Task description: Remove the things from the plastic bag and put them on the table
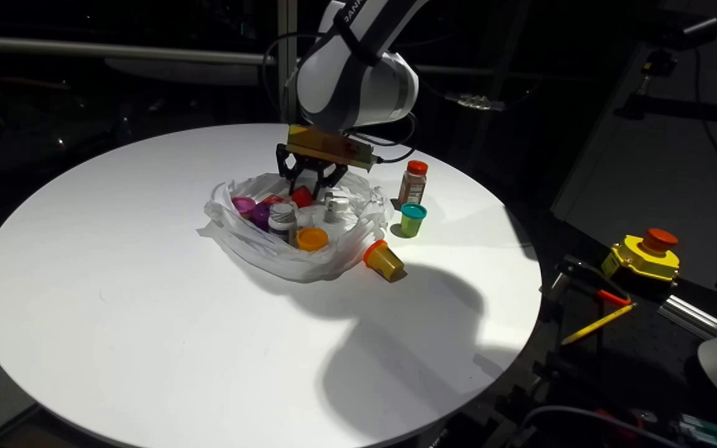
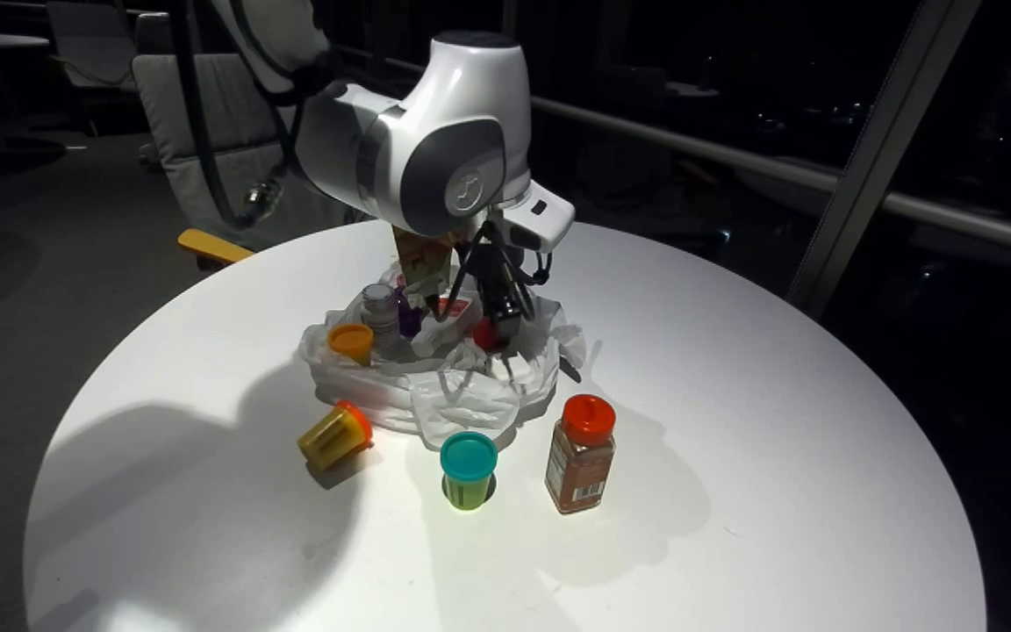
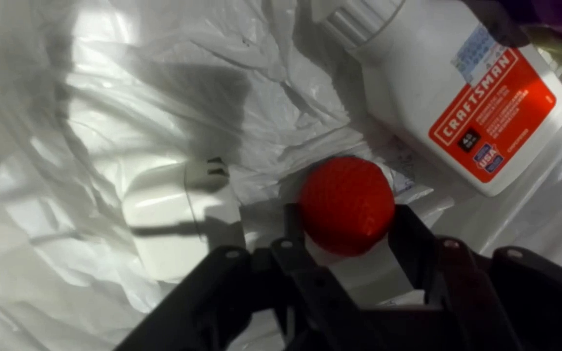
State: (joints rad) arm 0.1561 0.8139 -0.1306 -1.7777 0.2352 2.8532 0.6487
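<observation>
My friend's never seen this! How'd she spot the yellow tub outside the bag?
Find the big round white table, then the crinkly plastic bag on it. Beside the bag is the yellow tub with an orange lid. Unlike the teal-lidded tub and red-capped jar, which stand upright, it lies on its side.

Wrist view: bag [image 3: 286, 117], thin wrinkled plastic, shiny; bottle [image 3: 451, 102] at 2 o'clock, smooth plastic; block [image 3: 164, 209] at 8 o'clock, glossy plastic. Table [image 1: 147, 336] smooth, matt.

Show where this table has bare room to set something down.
Bare, in an exterior view: the table from the plastic bag to the left and near rim. Crowded: inside the bag, and right of it, around the yellow cup, green cup and jar.
</observation>
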